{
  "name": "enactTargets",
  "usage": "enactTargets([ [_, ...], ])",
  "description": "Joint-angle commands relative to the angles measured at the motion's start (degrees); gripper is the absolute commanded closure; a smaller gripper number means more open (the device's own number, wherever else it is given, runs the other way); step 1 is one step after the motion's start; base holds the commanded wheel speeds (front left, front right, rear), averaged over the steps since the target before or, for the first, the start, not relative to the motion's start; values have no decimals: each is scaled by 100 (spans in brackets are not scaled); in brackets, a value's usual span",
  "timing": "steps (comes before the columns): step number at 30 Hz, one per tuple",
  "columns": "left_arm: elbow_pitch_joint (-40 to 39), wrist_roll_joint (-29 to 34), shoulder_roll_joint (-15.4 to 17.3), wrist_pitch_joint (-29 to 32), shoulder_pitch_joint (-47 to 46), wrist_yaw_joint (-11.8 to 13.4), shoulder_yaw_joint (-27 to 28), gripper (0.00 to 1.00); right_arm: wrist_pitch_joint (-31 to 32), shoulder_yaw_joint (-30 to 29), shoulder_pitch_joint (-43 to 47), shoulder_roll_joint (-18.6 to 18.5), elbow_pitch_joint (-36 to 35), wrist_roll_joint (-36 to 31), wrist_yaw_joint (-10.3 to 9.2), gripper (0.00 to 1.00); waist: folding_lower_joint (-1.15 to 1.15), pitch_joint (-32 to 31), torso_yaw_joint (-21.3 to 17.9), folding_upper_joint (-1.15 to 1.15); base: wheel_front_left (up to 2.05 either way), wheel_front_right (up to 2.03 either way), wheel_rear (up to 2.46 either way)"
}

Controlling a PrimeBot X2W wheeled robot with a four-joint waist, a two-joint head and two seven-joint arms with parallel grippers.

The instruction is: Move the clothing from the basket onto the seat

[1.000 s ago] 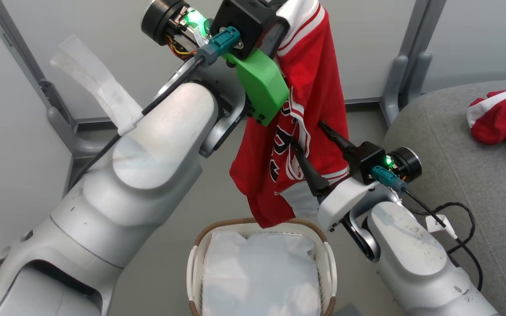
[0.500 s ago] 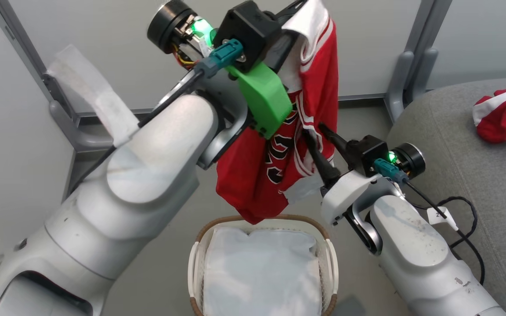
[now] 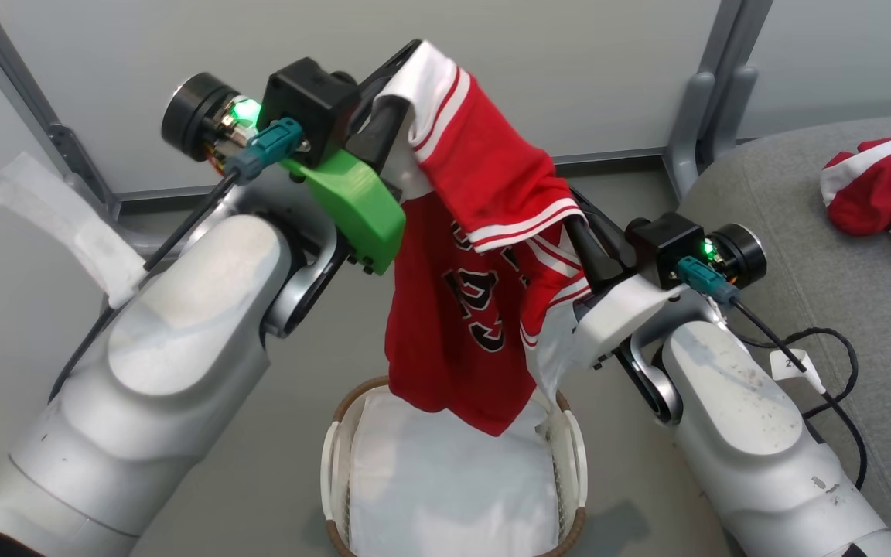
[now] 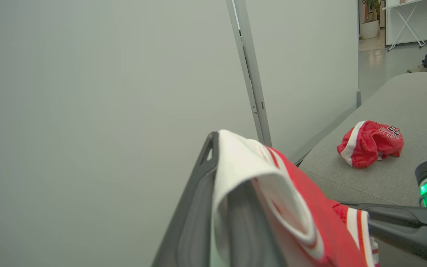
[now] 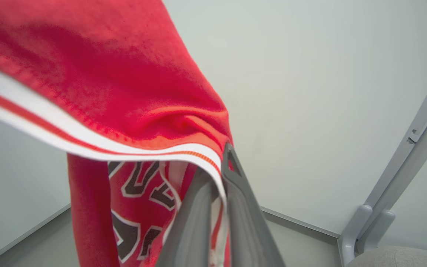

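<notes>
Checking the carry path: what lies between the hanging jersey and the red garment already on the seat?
Head view: the right gripper, shut on the jersey, then bare grey seat.

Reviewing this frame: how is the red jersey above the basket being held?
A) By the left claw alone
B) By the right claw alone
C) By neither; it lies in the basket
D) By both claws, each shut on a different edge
D: the left claw pinches the jersey by its white-trimmed edge up high, the right claw is shut on its striped edge, and it hangs over the basket.
</notes>
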Motion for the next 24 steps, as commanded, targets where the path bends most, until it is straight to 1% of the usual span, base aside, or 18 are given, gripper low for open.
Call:
enactTargets([
  [1, 34, -70, 79, -77, 150, -8, 28, 32, -13, -42, -65, -20, -54, -28, -8, 100, 0, 35, -34, 0, 0, 0, 0],
  [2, 62, -107, 130, -133, 231, -10, 50, 1, -13, -74, -87, -20, -91, -49, -8, 100, 0, 47, -45, 0, 0, 0, 0],
  [5, 149, -188, 225, -288, 449, 7, 118, 0, -13, -142, -135, -18, -192, -95, -8, 100, 0, 70, -70, 0, 0, 0, 0],
  [10, 237, -316, 320, -608, 854, -112, 106, 0, -13, -293, -159, -19, -317, -198, -8, 100, 0, 89, -101, 0, 0, 0, 0],
  [15, 328, -352, 409, -897, 1278, -133, 49, 0, -13, -442, -177, -19, -397, -307, -8, 100, 0, 98, -120, 0, 0, 0, 0],
  [24, 447, -447, 451, -1236, 1996, -146, -75, 0, -13, -769, -61, -18, -592, -679, -8, 100, 0, 135, -235, 0, 0, 0, 0],
])
